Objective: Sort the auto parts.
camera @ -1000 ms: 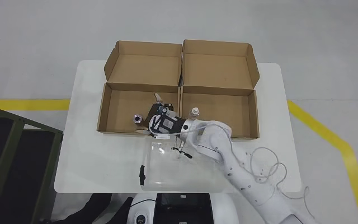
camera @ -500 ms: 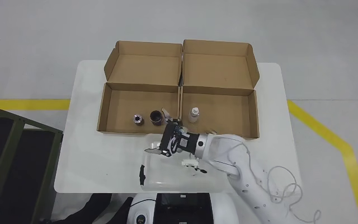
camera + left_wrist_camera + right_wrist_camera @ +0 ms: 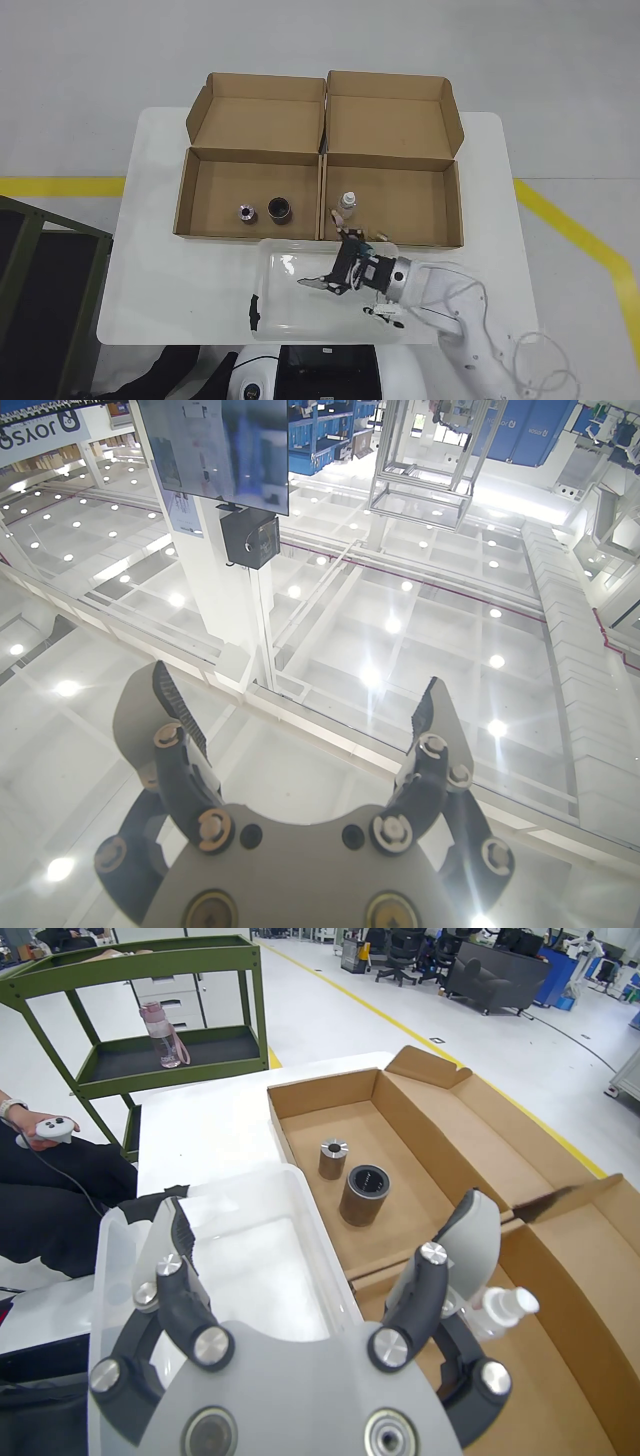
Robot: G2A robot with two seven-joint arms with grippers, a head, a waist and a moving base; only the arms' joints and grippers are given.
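The right gripper hangs over the far corner of a clear plastic bin on a white table, its 2 jaws spread wide and holding nothing. The bin sits at the near edge of the table, just in front of 2 open cardboard boxes that stand side by side with their lids folded back.

The left box holds 2 of the auto parts, both upright on its floor: a dark hollow sleeve and, just beside it toward the box's outer end, a smaller metal cylinder with a slotted top. The 2 stand close together but apart.

In the right box, a small white spray bottle stands near the wall shared with the left box, close to the gripper's farther finger.

The left gripper points up at a ceiling of white panels and round lights, its serrated jaws also wide apart and empty.

Beyond the table stands a green cart with a pink drinking bottle on its shelf.
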